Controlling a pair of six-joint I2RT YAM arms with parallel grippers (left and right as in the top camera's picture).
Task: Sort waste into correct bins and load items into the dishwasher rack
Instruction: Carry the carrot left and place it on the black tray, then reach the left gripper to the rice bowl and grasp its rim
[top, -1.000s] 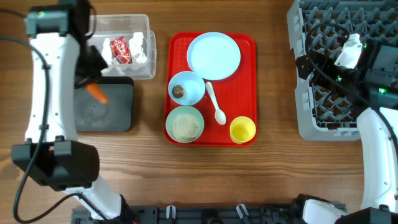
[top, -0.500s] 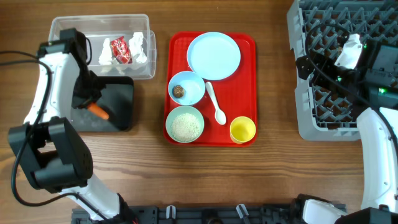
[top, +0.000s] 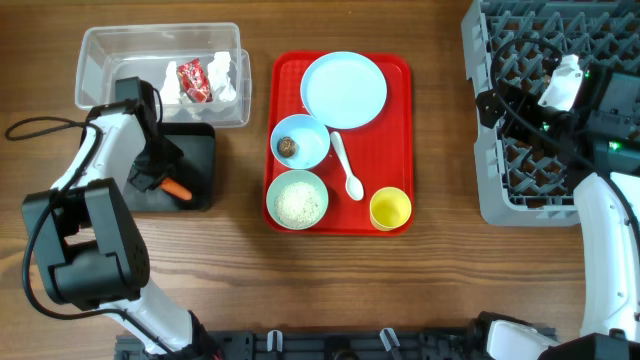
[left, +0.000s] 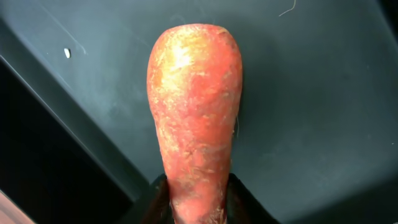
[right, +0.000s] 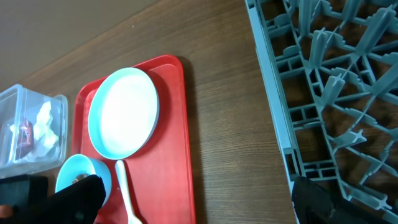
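My left gripper (top: 158, 181) is opening around the orange carrot (top: 177, 189), low over the black tray (top: 195, 150); the left wrist view shows the carrot (left: 194, 106) between the fingertips (left: 196, 202) above the tray floor (left: 311, 93). The clear tub (top: 100, 45) holds white napkins (top: 225, 72) and the red wrapper (top: 192, 80). On the red tray (top: 400, 120) are the pale blue plate (top: 344, 89), blue bowl (top: 310, 148) with a brown lump (top: 287, 146), mint bowl (top: 297, 184) of rice (top: 297, 204), spoon (top: 347, 167) and yellow cup (top: 390, 209). My right gripper (right: 196, 202) is open and empty beside the grey rack (top: 530, 110).
The right wrist view shows the red tray (right: 177, 155), the plate (right: 123, 113), the spoon (right: 124, 193), the blue bowl (right: 74, 171), the clear tub (right: 31, 124) and the rack's edge (right: 323, 81). Bare wooden table (top: 440, 150) lies between red tray and rack.
My left gripper has carried the carrot down and right, from above the black tray's upper left to low over its right part. The right arm has not moved.
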